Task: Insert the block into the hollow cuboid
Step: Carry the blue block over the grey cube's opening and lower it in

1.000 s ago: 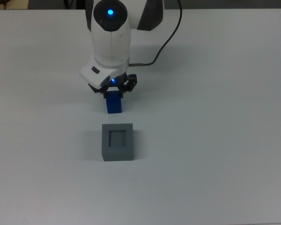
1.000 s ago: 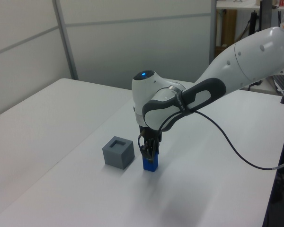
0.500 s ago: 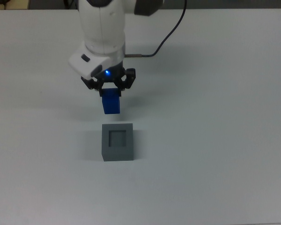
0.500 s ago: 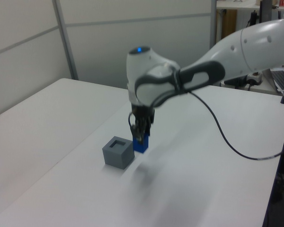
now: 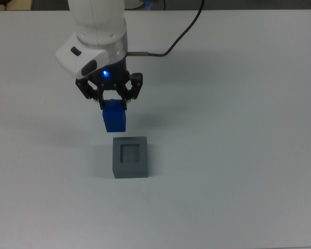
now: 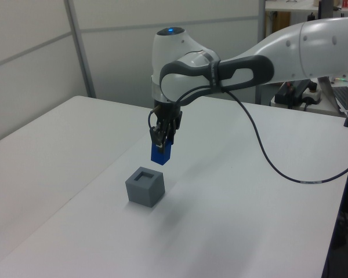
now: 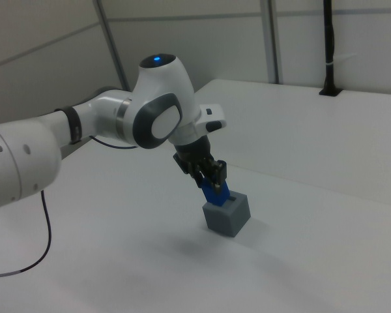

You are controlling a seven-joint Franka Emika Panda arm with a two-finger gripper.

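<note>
— Gripper [image 5: 113, 100]: what has it got?
— Its fingers pinch the top of the blue block [image 5: 114, 120], which hangs clear of the white table [image 5: 238, 155].
— And where is the block relative to the grey box [image 5: 130, 156]?
— In the top view, just toward 11 o'clock of the box and apart from it; in the left view it hangs above the box, toward 1 o'clock.
</note>
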